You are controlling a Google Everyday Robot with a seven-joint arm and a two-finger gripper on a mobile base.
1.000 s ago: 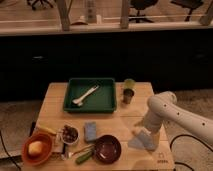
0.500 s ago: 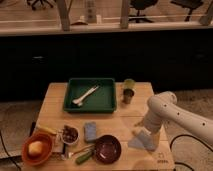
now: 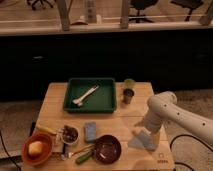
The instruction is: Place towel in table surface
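Observation:
A pale grey towel lies crumpled on the wooden table near its right front corner. My white arm reaches in from the right and bends down over it. My gripper sits at the towel's top edge, touching or just above it. The arm hides much of the gripper.
A green tray with a white utensil stands at the back. Two small cups sit right of it. At the front are a dark bowl, a blue sponge, a small bowl and an orange bowl.

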